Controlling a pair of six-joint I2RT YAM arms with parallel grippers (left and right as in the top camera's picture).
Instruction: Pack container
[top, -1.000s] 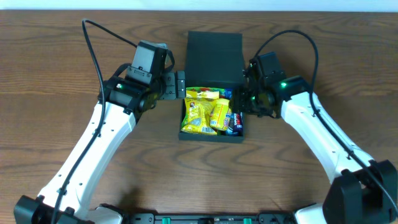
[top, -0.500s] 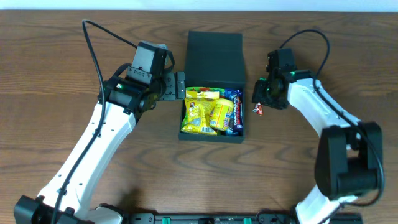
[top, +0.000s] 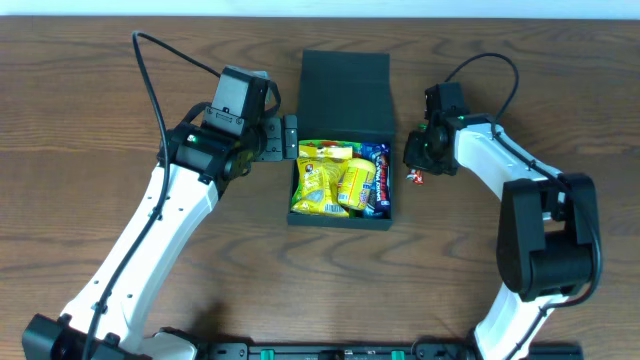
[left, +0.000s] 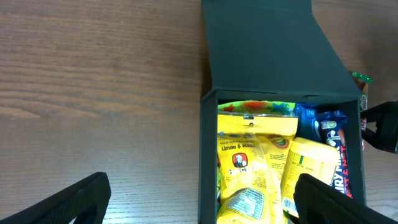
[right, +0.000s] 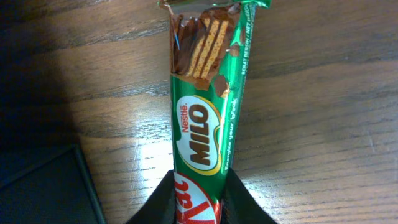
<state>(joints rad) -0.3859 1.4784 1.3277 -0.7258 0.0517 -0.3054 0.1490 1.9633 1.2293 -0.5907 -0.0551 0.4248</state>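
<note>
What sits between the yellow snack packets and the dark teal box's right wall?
Blue-wrapped snack bars, beside the yellow plastic packets and against the wall of the dark teal rigid box. Overhead and left wrist views both show them.

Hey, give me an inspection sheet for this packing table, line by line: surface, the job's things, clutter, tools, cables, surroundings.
Surface: brown wooden table, no spills or marks seen.
Job's things: container open, lid folded back; yellow packets and a blue packet inside. Milo bar, green wrapper, outside the container on its right.
Clutter: nothing seen.
Tools: left tool open and empty, beside the container's left rear corner; right tool shut on the Milo bar.
Cables: left arm's cable and right arm's cable, black loops, clear of the container.
Surroundings: nothing seen beyond the table.
</note>
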